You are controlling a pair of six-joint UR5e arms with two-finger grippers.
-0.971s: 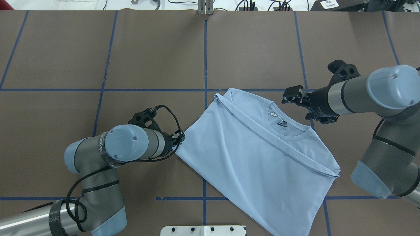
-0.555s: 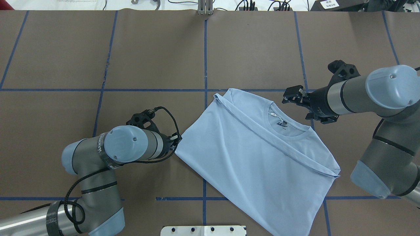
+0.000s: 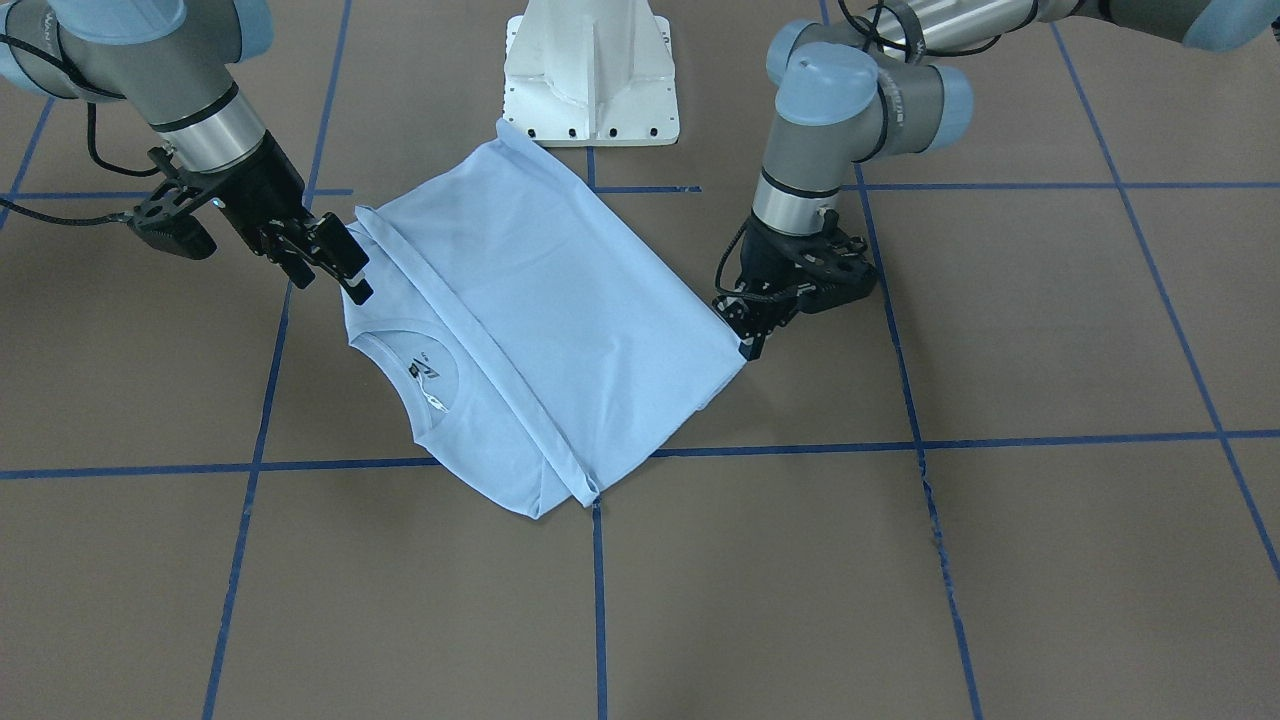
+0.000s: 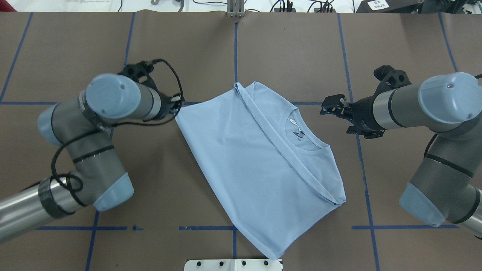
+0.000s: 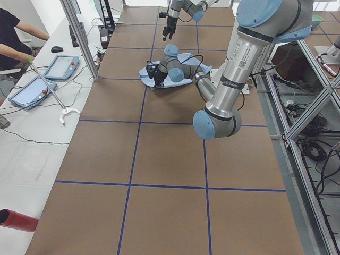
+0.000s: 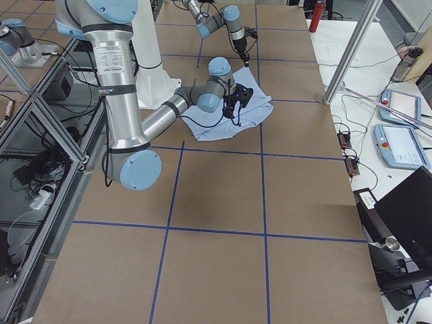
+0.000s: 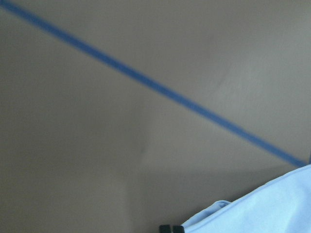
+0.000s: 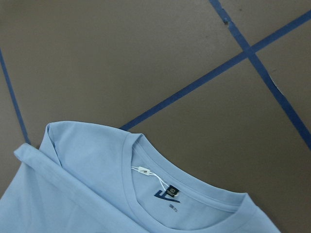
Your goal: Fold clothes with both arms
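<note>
The clothes are one light blue T-shirt (image 4: pixel 256 158) lying folded and slanted on the brown table, its collar (image 4: pixel 303 131) with the dark label facing up. My left gripper (image 4: pixel 177 107) is shut on the shirt's left corner, raised above the table; in the front view that gripper (image 3: pixel 745 335) pinches the same corner. My right gripper (image 4: pixel 330 107) hovers open just right of the collar, apart from the cloth, and stands above the shoulder edge in the front view (image 3: pixel 335 268). The right wrist view shows the collar (image 8: pixel 160 194) below, with no fingers in frame.
The white pedestal base (image 4: pixel 233 264) stands at the table's near edge, touching the shirt's hem in the front view (image 3: pixel 590 70). Blue tape lines (image 4: pixel 235 56) cross the table. Cables (image 4: pixel 286 5) lie along the far edge. A person's arm (image 5: pixel 16 50) and tablets (image 5: pixel 61 66) are beside the table.
My left gripper moved away from the base and leftward, dragging the shirt's corner with it. The whole shirt slid and turned that way. The right gripper barely shifted.
</note>
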